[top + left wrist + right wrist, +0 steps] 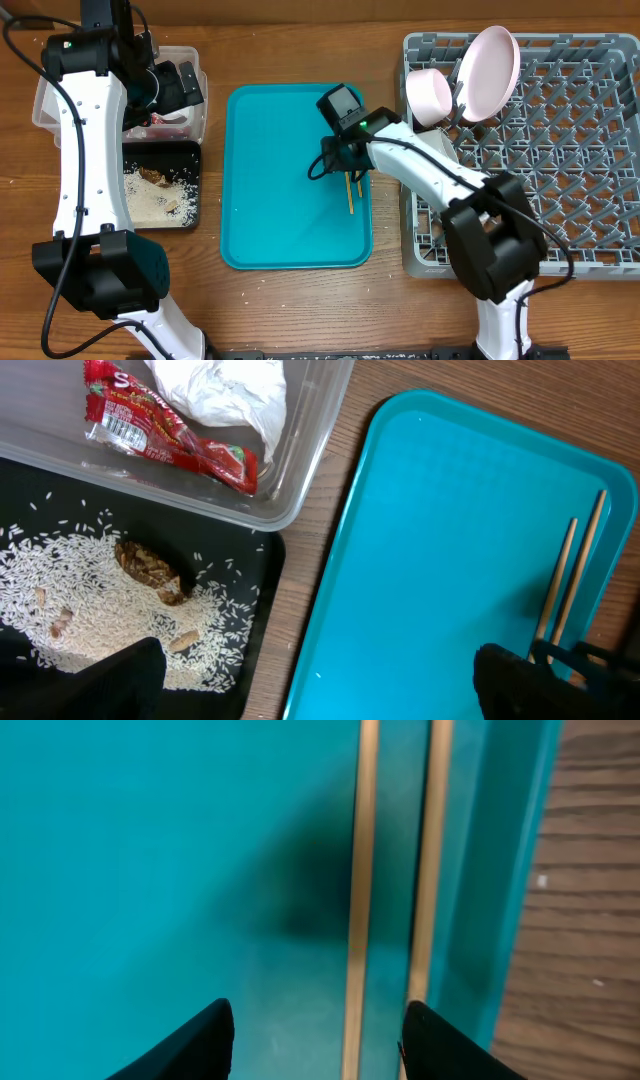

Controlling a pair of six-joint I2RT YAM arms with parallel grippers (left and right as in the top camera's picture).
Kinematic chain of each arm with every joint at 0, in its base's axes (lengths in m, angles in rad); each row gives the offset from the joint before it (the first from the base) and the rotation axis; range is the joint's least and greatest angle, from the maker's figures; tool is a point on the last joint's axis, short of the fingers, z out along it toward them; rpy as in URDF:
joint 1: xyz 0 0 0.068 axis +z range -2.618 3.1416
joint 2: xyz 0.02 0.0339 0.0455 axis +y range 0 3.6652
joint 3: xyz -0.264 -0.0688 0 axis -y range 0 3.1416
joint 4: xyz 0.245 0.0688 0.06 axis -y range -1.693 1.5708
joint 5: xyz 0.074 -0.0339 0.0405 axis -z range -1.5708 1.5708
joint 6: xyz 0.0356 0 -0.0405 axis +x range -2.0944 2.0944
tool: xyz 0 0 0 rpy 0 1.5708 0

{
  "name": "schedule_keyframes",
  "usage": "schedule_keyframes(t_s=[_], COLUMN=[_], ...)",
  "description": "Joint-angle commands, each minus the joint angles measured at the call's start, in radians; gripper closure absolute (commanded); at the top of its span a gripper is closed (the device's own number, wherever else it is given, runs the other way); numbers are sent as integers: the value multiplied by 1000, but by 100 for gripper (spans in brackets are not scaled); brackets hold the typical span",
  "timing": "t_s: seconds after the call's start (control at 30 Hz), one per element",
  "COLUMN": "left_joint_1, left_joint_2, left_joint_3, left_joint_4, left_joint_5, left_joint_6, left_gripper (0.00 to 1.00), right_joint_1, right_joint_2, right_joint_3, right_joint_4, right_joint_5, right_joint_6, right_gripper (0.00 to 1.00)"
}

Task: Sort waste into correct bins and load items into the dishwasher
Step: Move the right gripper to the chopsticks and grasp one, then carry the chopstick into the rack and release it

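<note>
Two wooden chopsticks (351,192) (360,870) lie side by side near the right edge of the teal tray (280,200). My right gripper (345,165) (315,1045) is low over them with its jaws apart. One chopstick runs between the fingers and the other lies at the right finger's edge. My left gripper (320,685) hangs open and empty by the clear tub (300,470), which holds the red wrapper (170,435) and the white tissue (225,385). The black tray (265,560) holds rice crumbs (80,590) and a brown scrap (150,570). In the grey dish rack (580,150) stand a plate (490,70) and a bowl (430,95).
The rack's left wall stands just to the right of the teal tray's edge. A strip of wooden table (300,590) separates the black tray from the teal tray. My right arm's links (480,230) reach across the rack's front left corner.
</note>
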State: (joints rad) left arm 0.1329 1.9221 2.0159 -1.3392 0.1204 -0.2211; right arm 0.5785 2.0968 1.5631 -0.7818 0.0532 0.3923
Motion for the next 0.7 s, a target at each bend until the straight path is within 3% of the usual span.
schedule_keyframes(t_s=[0.0, 0.27, 0.33, 0.43, 0.67], left_joint_1=[4, 4, 4, 4, 4], left_joint_2=[-22, -22, -22, -22, -22], left_joint_3=[14, 14, 14, 14, 14], left_joint_4=[2, 2, 2, 2, 2], left_joint_5=[3, 3, 3, 3, 3], left_joint_6=[12, 12, 12, 12, 12], left_gripper=[0, 0, 0, 0, 0], right_joint_1=[5, 5, 8, 15, 8], right_joint_2=[42, 94, 105, 116, 93], right_joint_3=[-3, -6, -6, -6, 29], right_joint_4=[24, 47, 39, 7, -59], right_joint_5=[18, 19, -12, -70, -70], right_joint_6=[5, 5, 5, 10, 47], right_gripper=[44, 57, 68, 95, 96])
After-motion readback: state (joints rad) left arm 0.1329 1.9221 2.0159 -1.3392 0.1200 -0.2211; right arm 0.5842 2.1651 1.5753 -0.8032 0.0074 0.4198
